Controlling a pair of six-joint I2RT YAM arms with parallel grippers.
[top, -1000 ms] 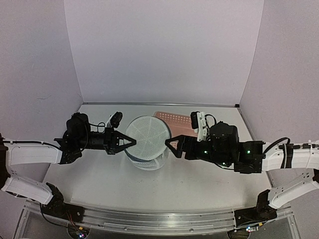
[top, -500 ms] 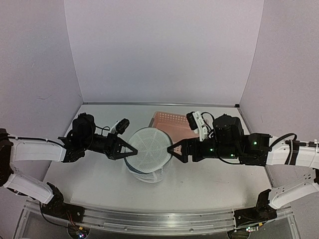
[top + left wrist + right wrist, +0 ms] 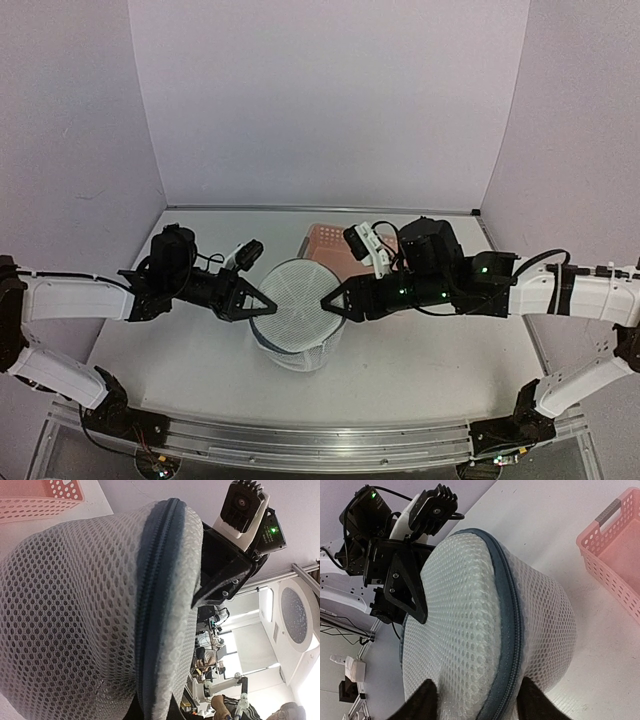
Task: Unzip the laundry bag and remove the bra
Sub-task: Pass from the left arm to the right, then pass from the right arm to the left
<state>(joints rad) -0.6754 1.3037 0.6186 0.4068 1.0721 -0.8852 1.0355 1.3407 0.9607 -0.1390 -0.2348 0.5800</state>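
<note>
While the left hand (image 3: 268, 302) pinches the one laundry bag (image 3: 296, 310), the right hand (image 3: 327, 303) straddles its rim, open.

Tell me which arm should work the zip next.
Right. The right gripper is open and straddles the zip of the laundry bag. The left gripper is shut on the bag's opposite rim, apparently steadying it.
</note>
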